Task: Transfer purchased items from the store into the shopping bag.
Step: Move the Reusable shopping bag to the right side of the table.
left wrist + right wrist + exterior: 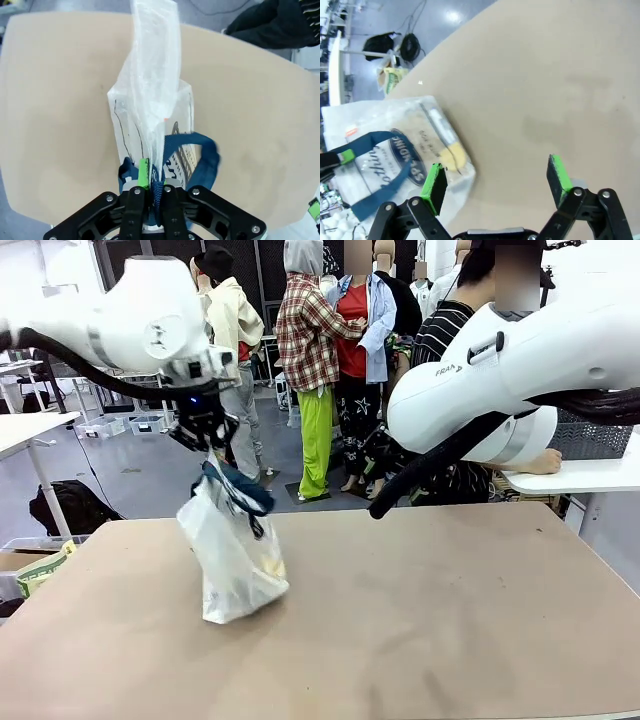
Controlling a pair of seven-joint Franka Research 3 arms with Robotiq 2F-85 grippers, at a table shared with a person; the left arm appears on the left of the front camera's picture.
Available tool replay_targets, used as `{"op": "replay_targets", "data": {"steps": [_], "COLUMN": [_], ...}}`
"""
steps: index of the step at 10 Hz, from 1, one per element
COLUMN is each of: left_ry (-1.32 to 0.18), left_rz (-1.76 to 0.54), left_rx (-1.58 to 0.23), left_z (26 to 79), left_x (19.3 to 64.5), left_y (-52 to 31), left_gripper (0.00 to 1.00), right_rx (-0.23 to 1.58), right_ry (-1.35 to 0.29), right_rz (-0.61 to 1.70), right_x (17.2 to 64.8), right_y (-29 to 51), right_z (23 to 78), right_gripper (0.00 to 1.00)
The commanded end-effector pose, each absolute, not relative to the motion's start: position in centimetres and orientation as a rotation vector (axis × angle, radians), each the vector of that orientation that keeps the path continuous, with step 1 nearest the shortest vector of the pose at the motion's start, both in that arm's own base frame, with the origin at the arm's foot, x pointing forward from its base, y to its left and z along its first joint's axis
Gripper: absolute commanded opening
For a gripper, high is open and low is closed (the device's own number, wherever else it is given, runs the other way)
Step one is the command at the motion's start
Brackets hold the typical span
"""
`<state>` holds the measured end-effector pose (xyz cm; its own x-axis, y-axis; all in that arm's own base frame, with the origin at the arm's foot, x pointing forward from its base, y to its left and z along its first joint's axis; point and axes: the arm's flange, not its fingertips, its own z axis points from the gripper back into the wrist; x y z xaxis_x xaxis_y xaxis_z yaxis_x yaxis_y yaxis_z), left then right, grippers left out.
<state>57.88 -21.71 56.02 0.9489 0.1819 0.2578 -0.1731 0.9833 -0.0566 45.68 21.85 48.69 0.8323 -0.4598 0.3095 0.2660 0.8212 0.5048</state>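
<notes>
I see the left gripper (152, 187) with jaws pinched tight on a navy strap handle (200, 155) of the translucent white plastic shopping bag (232, 555), which hangs below them, its bottom on the tan table (430, 610). Right gripper (497, 180) jaws spread wide, nothing between them; bag just beside one pad. Oval logo: lettering partly legible. Yellowish packaged item (451, 156) shows through the plastic.
</notes>
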Motion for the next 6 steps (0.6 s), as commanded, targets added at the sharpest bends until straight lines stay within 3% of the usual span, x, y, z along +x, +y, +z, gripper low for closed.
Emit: {"op": "replay_targets", "data": {"steps": [1, 4, 6], "left_ry": [-0.344, -0.401, -0.343], "left_rz": [0.178, 0.266, 0.286], "left_rx": [-0.062, -0.013, 0.004], "left_z": [58.1, 60.2, 60.1], "left_x": [56.9, 56.7, 57.2], "left_y": [-17.0, -10.9, -5.7], "left_gripper": [0.0, 0.0, 0.0], "right_rx": [0.464, 0.464, 0.464], "right_ry": [-0.441, -0.441, -0.441], "right_rz": [-0.397, -0.397, -0.397], "right_x": [45.5, 45.5, 45.5], "right_y": [22.0, 22.0, 22.0], "right_z": [48.6, 48.6, 48.6], "right_gripper": [1.0, 1.0, 1.0]}}
